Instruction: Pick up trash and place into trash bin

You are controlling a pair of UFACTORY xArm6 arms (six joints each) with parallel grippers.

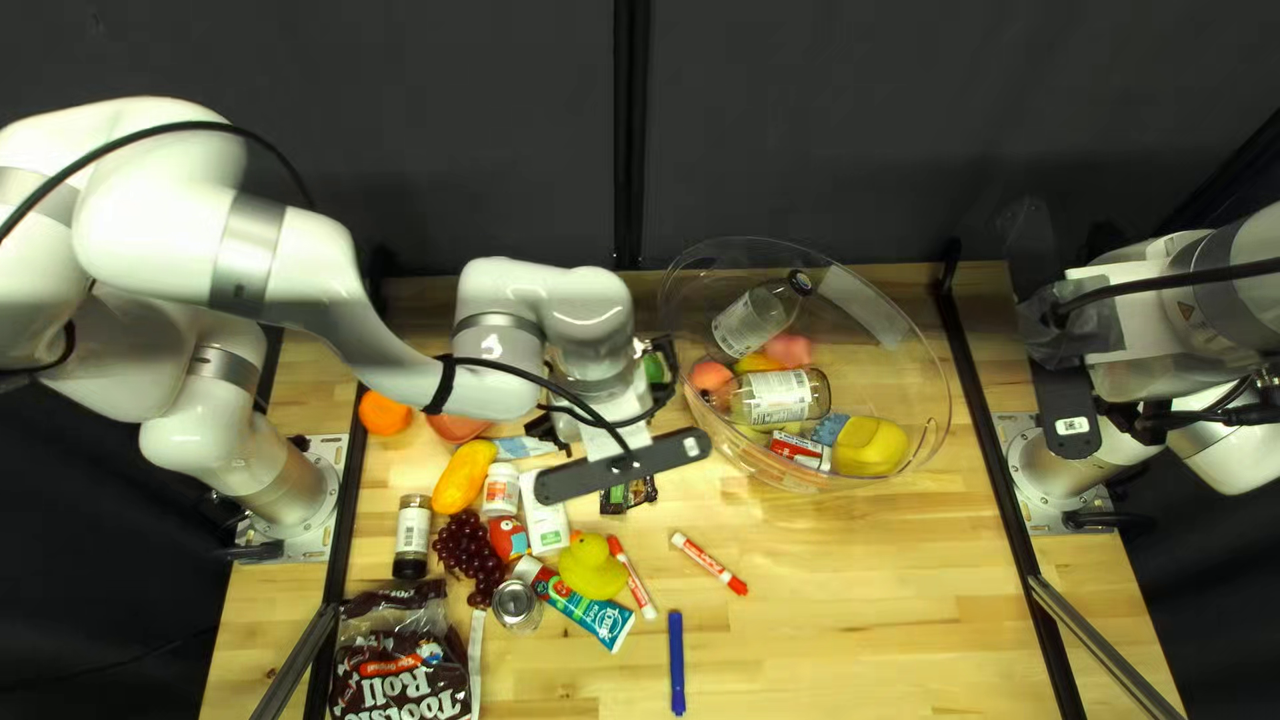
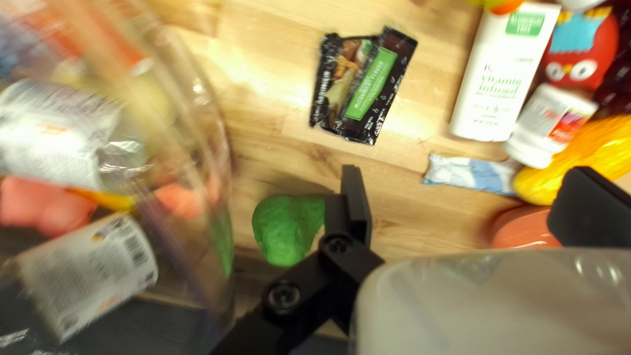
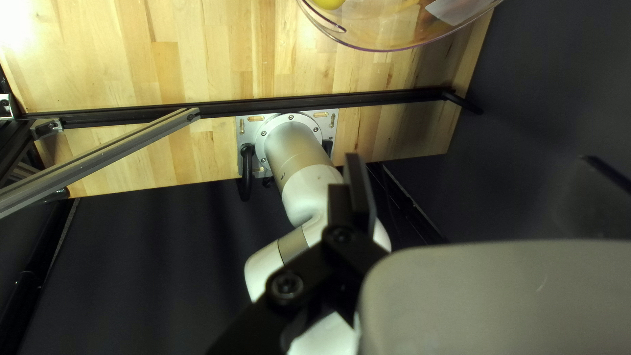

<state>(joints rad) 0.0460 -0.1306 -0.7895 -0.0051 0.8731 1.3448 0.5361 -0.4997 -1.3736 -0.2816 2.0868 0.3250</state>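
My left gripper [image 1: 662, 384] is released, its two fingers wide apart above the table [image 1: 827, 600]. From its wrist camera I see the black packet [image 2: 365, 85], trash for the bin, lying on the wood ahead of the fingers. A blue-and-white wrapper [image 2: 470, 174] lies nearer, next to the yellow fruit [image 2: 601, 154] and the white pill bottle [image 2: 549, 125], with a white tube [image 2: 503, 72] close by. A green lump [image 2: 282, 227] shows beside one finger; I can't tell whether they touch.

The clear bin [image 1: 936, 424] stands to the right of that gripper in my top left view, with two labelled bottles [image 1: 780, 398] and a yellow-and-blue thing [image 1: 870, 446] inside.

My right gripper [image 1: 1127, 419] is raised at the right of the same view, also released, fingers apart, with its own arm's base [image 3: 289, 135] showing in its wrist view
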